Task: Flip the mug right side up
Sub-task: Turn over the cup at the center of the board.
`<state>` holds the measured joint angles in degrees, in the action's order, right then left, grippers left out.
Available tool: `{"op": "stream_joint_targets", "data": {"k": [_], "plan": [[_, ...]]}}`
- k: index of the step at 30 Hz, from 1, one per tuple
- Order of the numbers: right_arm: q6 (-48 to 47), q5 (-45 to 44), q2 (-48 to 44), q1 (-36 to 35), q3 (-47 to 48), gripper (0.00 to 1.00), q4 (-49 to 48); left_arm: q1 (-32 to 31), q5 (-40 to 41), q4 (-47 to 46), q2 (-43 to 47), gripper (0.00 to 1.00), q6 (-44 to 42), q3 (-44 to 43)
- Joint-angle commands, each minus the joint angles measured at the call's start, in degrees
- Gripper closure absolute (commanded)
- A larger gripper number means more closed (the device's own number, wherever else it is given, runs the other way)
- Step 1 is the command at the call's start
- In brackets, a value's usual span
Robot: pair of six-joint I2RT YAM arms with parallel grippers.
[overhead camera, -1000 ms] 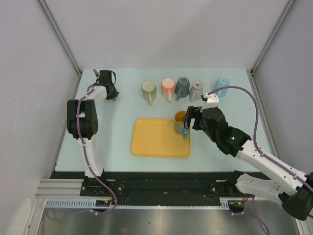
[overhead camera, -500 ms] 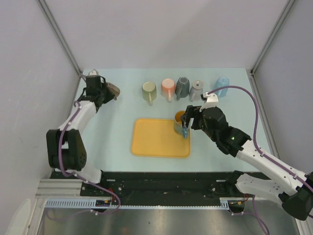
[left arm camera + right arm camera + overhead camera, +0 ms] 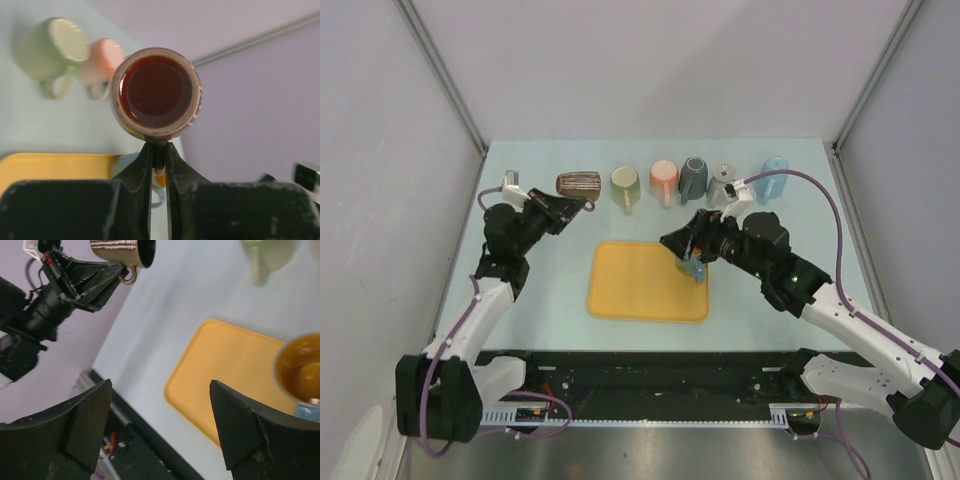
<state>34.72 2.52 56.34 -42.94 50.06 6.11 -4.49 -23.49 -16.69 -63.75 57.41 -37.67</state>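
Note:
A brown striped mug (image 3: 579,184) hangs in the air on its side, above the table's back left. My left gripper (image 3: 563,206) is shut on its handle. In the left wrist view the mug's dark red inside (image 3: 156,92) faces the camera, and the fingers (image 3: 145,165) pinch the handle just below its rim. The mug also shows in the right wrist view (image 3: 120,251). My right gripper (image 3: 678,241) is open and empty over the right part of the yellow tray (image 3: 635,290), its jaws wide apart (image 3: 160,385).
A blue mug, yellow inside, with a blue handle (image 3: 299,367) stands upright on the tray's right edge, mostly hidden under my right gripper in the top view. Along the back lie a green mug (image 3: 623,185), a pink mug (image 3: 663,180), a dark grey mug (image 3: 694,176), a light grey mug (image 3: 722,183) and a blue mug (image 3: 774,172).
My left arm has swung from the back left corner toward the middle, lifting the brown mug off the table. My right gripper has turned left, away from the mug on the tray.

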Motion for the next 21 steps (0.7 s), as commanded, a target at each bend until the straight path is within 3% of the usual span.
{"op": "stream_joint_targets", "data": {"k": [1,5,13,21], "plan": [[8.2,14.9,2.5,0.1,0.3,0.17,-11.9,-3.7,-5.5,-17.5,9.7,1.00,10.6,2.9],[15.6,21.7,4.1,-0.2,-0.8,0.16,-19.8,-8.3,-2.7,-22.4,15.0,1.00,14.0,5.8],[23.8,24.9,7.6,-1.6,-1.8,0.18,-38.6,-18.5,2.2,-23.1,20.4,1.00,14.5,7.2],[22.4,23.4,11.7,-2.9,0.6,0.24,-39.7,-24.2,4.7,-23.0,21.6,1.00,13.9,8.0]]}}
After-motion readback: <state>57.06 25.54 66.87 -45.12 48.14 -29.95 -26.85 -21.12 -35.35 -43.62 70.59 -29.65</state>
